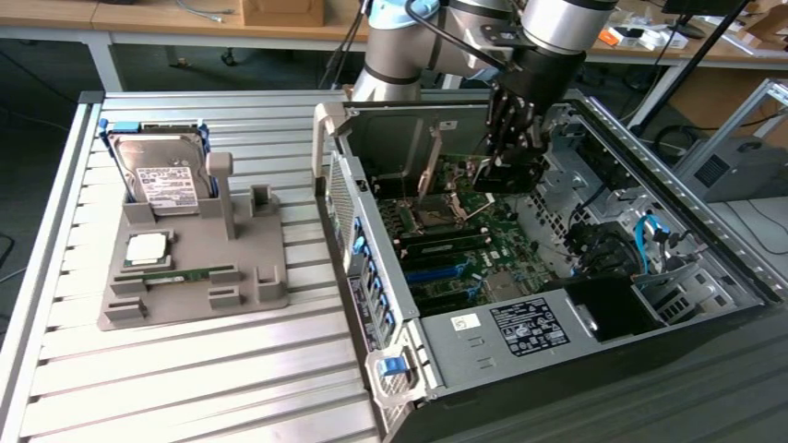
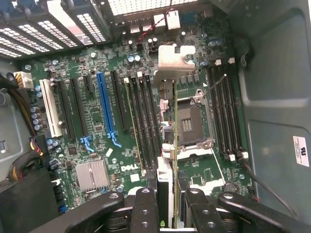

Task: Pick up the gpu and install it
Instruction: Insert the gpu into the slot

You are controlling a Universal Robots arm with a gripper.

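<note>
My jaws (image 2: 167,206) clamp the gpu (image 2: 167,131) edge-on above the motherboard (image 2: 112,111) inside the open computer case (image 1: 689,212).

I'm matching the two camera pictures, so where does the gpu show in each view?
Exterior view: the gpu hangs broadside-on under the gripper, above the motherboard inside the open computer case.
Wrist view: the gpu is a narrow strip running away from the gripper, its metal bracket at the far end.
Shared landmark: the CPU socket.
</note>
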